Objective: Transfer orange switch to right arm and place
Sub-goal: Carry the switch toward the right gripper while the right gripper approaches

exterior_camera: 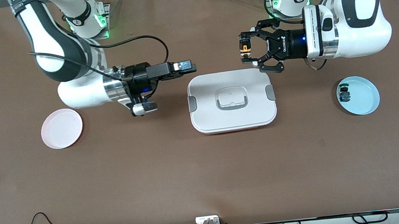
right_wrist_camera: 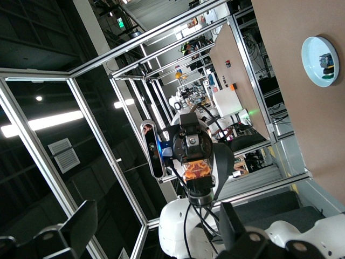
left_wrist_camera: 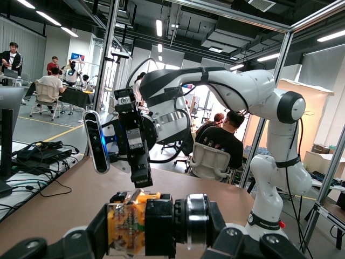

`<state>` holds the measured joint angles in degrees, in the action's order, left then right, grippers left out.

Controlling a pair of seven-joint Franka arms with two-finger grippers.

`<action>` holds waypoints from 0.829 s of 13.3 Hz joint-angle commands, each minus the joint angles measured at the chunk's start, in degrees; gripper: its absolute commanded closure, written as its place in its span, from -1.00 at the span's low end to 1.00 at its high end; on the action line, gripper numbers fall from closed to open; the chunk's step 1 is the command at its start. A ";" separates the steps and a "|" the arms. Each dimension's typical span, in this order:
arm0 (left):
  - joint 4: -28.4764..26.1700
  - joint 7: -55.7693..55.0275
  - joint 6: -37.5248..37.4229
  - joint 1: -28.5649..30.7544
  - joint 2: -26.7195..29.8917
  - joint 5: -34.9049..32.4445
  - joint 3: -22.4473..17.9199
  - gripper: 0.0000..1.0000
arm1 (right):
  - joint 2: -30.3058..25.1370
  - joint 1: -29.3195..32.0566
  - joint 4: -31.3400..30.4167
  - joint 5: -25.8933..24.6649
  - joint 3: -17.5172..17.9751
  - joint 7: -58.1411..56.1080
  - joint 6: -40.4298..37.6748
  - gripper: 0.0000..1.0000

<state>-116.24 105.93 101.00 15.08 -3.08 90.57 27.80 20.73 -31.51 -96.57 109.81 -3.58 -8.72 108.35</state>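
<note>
My left gripper (exterior_camera: 249, 49) is shut on the orange switch (exterior_camera: 245, 48) and holds it sideways in the air, over the table just past the white lidded container's back edge. In the left wrist view the switch (left_wrist_camera: 141, 222) lies between the jaws, with its orange block at one end and its silver ring at the other. My right gripper (exterior_camera: 188, 67) is open and empty. It points at the switch from the right arm's side with a clear gap between them. The right wrist view shows the switch (right_wrist_camera: 195, 170) ahead of the open fingers (right_wrist_camera: 230, 220).
A white lidded container (exterior_camera: 231, 100) sits mid-table below both grippers. A pink plate (exterior_camera: 61, 128) lies toward the right arm's end. A light blue plate (exterior_camera: 365, 102) toward the left arm's end holds a small blue-and-green switch (exterior_camera: 344, 94).
</note>
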 commanded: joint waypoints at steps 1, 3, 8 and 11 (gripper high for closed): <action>-1.36 1.56 1.66 0.21 1.32 2.93 0.85 0.98 | 1.85 -3.46 1.38 2.16 -0.37 -3.47 4.75 -1.00; -1.36 2.17 1.66 0.21 1.23 2.94 0.94 0.98 | 2.04 -5.66 1.73 2.07 -0.37 -4.64 7.47 -1.00; -1.36 2.44 1.66 0.21 1.23 3.03 0.94 0.98 | 1.07 -7.69 2.00 1.72 3.39 -5.07 14.32 -1.00; -1.36 2.44 1.75 0.21 1.23 3.03 0.94 0.97 | 1.16 -7.51 3.40 2.07 4.90 -5.78 17.41 -1.00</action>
<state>-116.50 106.84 102.12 15.01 -3.08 91.39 28.26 22.08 -39.07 -94.05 110.67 0.84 -13.23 124.16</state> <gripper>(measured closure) 0.282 0.000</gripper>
